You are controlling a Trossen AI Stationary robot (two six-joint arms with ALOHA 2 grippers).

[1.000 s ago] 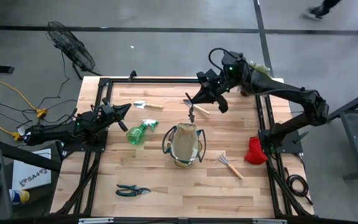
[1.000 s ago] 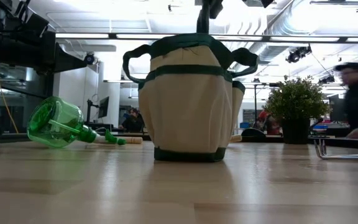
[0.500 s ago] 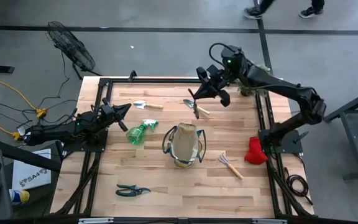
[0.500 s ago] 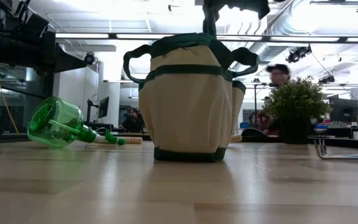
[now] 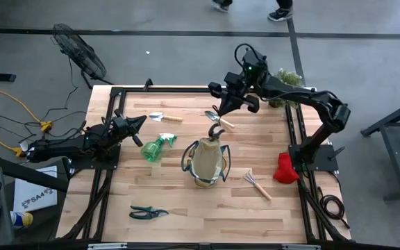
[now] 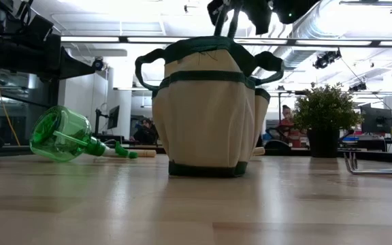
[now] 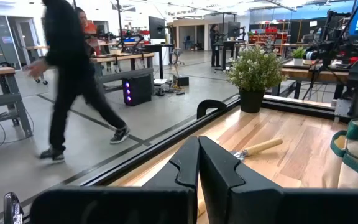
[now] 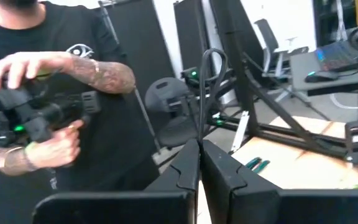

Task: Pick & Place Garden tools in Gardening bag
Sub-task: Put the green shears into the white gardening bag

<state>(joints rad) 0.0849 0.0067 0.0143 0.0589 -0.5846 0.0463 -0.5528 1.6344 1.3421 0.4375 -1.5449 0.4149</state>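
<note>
Two trowels lie on the far side of the wooden table point(image 5: 179, 201): one trowel point(image 5: 164, 117) left, a second trowel point(image 5: 218, 119) under the right gripper point(image 5: 222, 111), whose jaws clamp black shears point(image 5: 216, 130) above the one gardening bag point(image 5: 206, 162). One spray bottle point(image 5: 155, 148), one pruners point(image 5: 147, 212), one hand rake point(image 5: 257, 183), one red glove point(image 5: 285, 169). The left gripper point(image 5: 136, 122) waits, jaws together. One potted plant point(image 6: 324, 116) stands behind; a person point(image 7: 73, 74) walks past.

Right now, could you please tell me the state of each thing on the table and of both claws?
Gardening bag: upright, mouth open.
Spray bottle: lying on its side.
Black tool: held, hanging over the bag's mouth.
Right claw: shut on the black tool.
Left claw: shut, empty.
Hand rake: lying flat.
Red glove: lying at the table's edge.
</note>
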